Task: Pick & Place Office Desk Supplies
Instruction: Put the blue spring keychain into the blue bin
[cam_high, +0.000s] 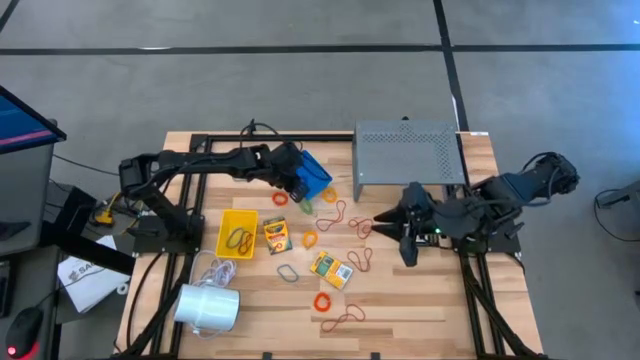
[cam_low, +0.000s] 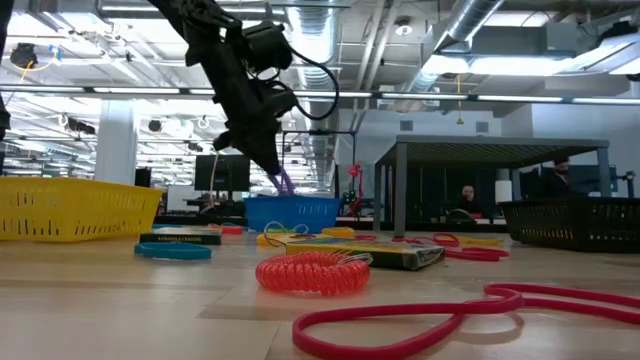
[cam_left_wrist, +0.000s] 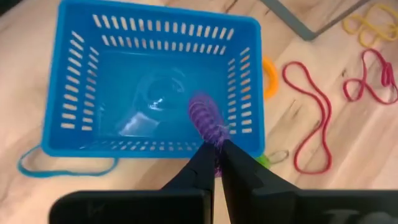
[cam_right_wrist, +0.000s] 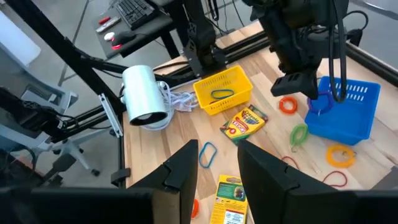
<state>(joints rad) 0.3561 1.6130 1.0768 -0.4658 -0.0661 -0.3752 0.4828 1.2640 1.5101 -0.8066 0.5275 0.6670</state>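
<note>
You're in a robotics lab or open industrial workspace, exposed ceiling ducts (cam_low: 480, 40) and strip lights overhead, grey concrete floor (cam_high: 300, 80) with taped lines, monitors (cam_low: 222, 172) and people at desks behind the wooden tabletop (cam_high: 420, 300), keyboard (cam_right_wrist: 134, 9) nearby.

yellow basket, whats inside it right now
Inside the yellow basket lie a green rubber band and a brown band looped together on the floor. Nothing else shows; the near wall hides a strip of floor.
</note>
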